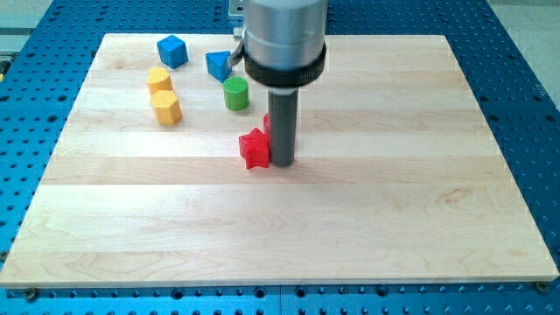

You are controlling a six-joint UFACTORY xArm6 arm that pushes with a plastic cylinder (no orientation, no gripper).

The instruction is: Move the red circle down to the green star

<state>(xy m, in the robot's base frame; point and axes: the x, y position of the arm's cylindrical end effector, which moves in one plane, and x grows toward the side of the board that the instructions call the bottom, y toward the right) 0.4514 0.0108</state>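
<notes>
My tip [282, 163] touches the board just right of a red star-shaped block [255, 148], near the middle of the board. A second red block [268, 122] shows as a sliver behind the rod at its left edge; its shape cannot be made out. A green cylinder-like block [235, 93] stands above and left of the rod. No green star shape can be made out; the rod and the arm's grey housing [284, 39] hide part of the board's top middle.
A blue cube [172, 51] and a blue triangular block [219, 64] lie near the view's top. Two yellow blocks [158, 80] [165, 108] sit at the upper left. The wooden board [350, 219] rests on a blue perforated table.
</notes>
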